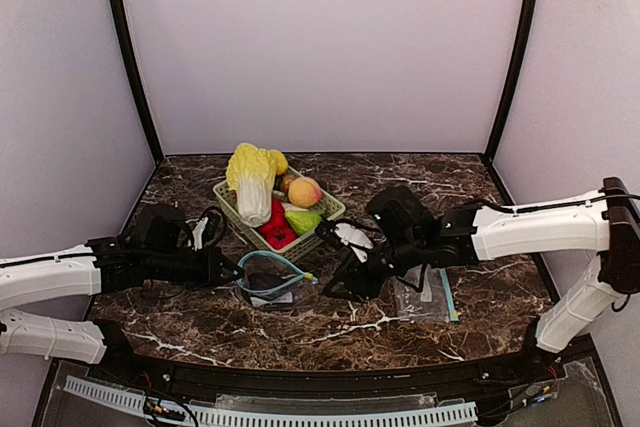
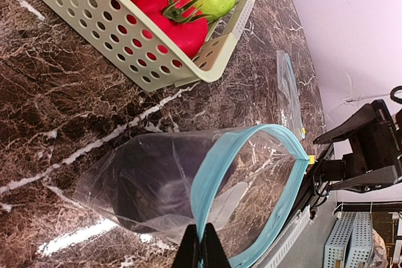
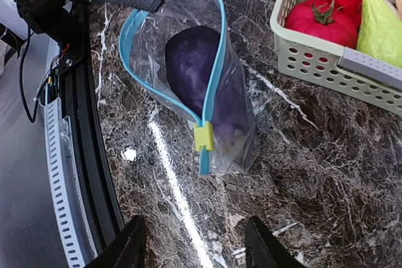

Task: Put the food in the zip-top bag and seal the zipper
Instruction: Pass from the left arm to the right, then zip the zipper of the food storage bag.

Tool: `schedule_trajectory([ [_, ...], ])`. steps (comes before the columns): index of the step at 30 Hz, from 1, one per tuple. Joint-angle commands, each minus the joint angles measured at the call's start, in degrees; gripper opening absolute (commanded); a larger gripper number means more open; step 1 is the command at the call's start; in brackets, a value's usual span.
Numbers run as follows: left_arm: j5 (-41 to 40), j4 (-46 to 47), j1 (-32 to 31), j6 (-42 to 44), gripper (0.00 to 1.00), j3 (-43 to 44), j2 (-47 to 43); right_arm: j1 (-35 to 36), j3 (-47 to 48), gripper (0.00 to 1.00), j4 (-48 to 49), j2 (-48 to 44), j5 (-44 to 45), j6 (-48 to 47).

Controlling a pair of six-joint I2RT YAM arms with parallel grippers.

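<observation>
Nearest, the left claw (image 2: 201, 250) pinches the blue rim of the zip-top bag (image 3: 220, 48), eggplant (image 3: 191, 70) inside. The right claw (image 3: 196, 246) moves half open, empty, just right.

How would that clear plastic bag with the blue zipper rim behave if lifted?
Probably floppy: the clear plastic bag is thin, wrinkled film slumped on the marble table. It would likely sag bottom-heavy, since the dark purple eggplant lies inside. The film looks glossy, so perhaps slippery.

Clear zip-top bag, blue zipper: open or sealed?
Open: blue zipper rim gapes in a loop, yellow slider parked at one end.
</observation>
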Motion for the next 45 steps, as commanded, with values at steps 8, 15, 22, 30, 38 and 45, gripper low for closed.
schedule_trajectory([
  [8,0.15,-1.25,0.24,-0.26,0.01,0.5,-0.88,3.03,4.42,0.43,2.39,6.08,4.83,-1.19],
  [15,0.16,-1.36,0.24,-0.28,0.01,0.48,-0.66,3.09,6.61,0.33,2.25,8.16,5.48,-1.84],
  [22,0.26,-1.53,0.24,-0.25,0.01,0.54,-0.55,3.14,7.79,0.08,2.34,9.01,4.93,-2.65],
  [30,-2.46,-10.56,0.24,12.66,0.37,7.85,-3.33,3.21,6.55,0.0,2.31,6.63,3.66,-3.84],
  [38,-0.42,-12.62,-0.25,37.01,0.82,20.58,-2.83,3.23,4.94,0.0,4.2,4.4,0.14,-5.02],
  [45,8.13,5.15,-8.66,45.03,0.78,16.4,2.74,2.71,2.31,0.0,7.61,1.86,-1.21,-3.98],
])
